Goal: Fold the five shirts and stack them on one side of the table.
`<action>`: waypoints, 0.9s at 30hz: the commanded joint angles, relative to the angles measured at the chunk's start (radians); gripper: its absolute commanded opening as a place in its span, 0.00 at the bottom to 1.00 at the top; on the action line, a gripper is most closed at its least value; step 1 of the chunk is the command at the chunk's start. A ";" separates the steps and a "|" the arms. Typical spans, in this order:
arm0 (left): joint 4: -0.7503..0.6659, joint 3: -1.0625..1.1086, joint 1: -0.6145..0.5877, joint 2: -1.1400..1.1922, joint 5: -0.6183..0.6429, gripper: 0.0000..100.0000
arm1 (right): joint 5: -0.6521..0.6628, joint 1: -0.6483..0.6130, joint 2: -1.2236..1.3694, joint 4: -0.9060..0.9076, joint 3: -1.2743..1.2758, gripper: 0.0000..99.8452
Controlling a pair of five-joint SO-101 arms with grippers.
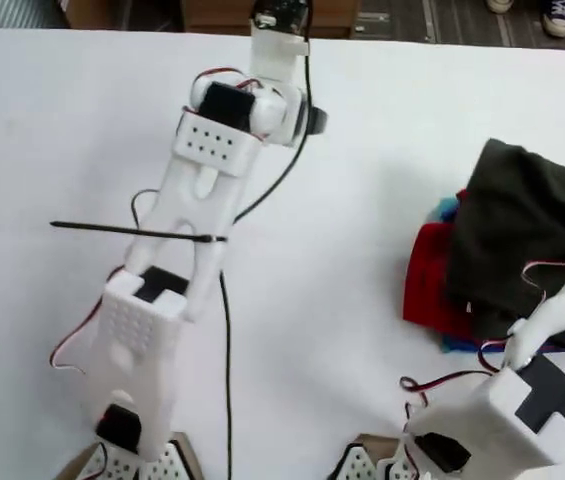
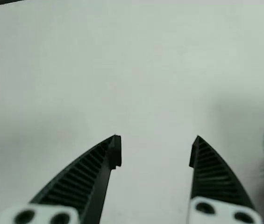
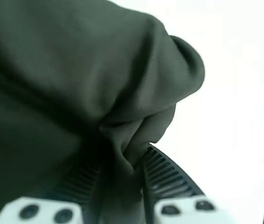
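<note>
The right claw is clamped on the dark shirt atop the stack. The left claw hangs apart, well away from the stack. A careless tug could drag the stack askew.

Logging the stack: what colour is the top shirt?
The top shirt is dark olive green, clearest in the right wrist view.
</note>
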 commanded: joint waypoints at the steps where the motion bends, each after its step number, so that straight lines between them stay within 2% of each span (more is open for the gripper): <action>1: 0.018 -0.025 -0.028 -0.025 0.000 0.26 | -0.003 -0.027 0.005 -0.019 -0.064 0.02; 4: 0.020 -0.025 -0.069 -0.025 0.000 0.26 | -0.003 -0.025 0.007 -0.013 -0.064 0.08; 9: 0.018 -0.025 -0.210 -0.025 0.005 0.26 | -0.003 -0.004 -0.001 -0.012 -0.083 0.31; 11: 0.018 -0.025 -0.281 -0.025 0.006 0.26 | -0.041 0.005 -0.036 0.013 -0.118 0.32; 13: 0.018 -0.025 -0.350 -0.025 0.006 0.26 | -0.150 -0.001 -0.096 0.036 -0.166 0.32; 16: 0.018 -0.025 -0.431 -0.023 0.006 0.26 | -0.275 -0.067 -0.194 0.087 -0.222 0.32; 20: 0.021 -0.022 -0.505 -0.023 0.006 0.26 | -0.284 -0.292 -0.228 0.211 -0.226 0.32; 23: 0.021 -0.019 -0.546 -0.023 0.005 0.26 | -0.287 -0.433 -0.176 0.220 -0.198 0.32; 27: 0.058 -0.024 -0.585 -0.025 0.003 0.26 | -0.287 -0.479 -0.027 0.197 -0.172 0.32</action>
